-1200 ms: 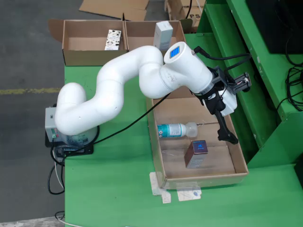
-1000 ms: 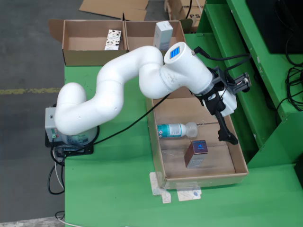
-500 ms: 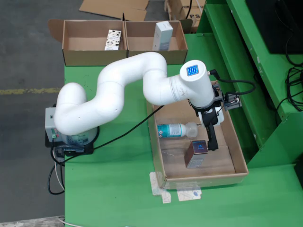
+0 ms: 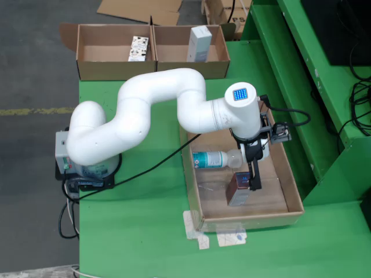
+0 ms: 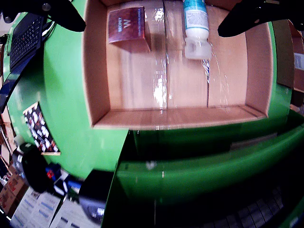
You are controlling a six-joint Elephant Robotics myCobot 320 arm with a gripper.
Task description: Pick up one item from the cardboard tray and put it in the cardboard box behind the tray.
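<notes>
The cardboard tray (image 4: 293, 191) lies on the green table to the right of the arm. In it lie a clear bottle with a teal label (image 4: 211, 159) on its side and a small brown box (image 4: 237, 190). My gripper (image 4: 251, 169) hangs over the tray between the bottle's cap and the brown box. In the wrist view the two black fingers (image 5: 57, 12) stand wide apart at the top corners, with nothing held. The brown box (image 5: 126, 23) and the bottle (image 5: 196, 28) lie below them on the tray floor (image 5: 142, 80).
Two cardboard boxes stand side by side at the table's back edge: the left (image 4: 93, 55) holds a black-and-white pack (image 4: 138, 48), the right (image 4: 217, 55) a white carton (image 4: 199, 43). The arm's base (image 4: 87, 165) and a black cable (image 4: 156, 165) are left of the tray. A green rack (image 4: 313, 87) rises on the right.
</notes>
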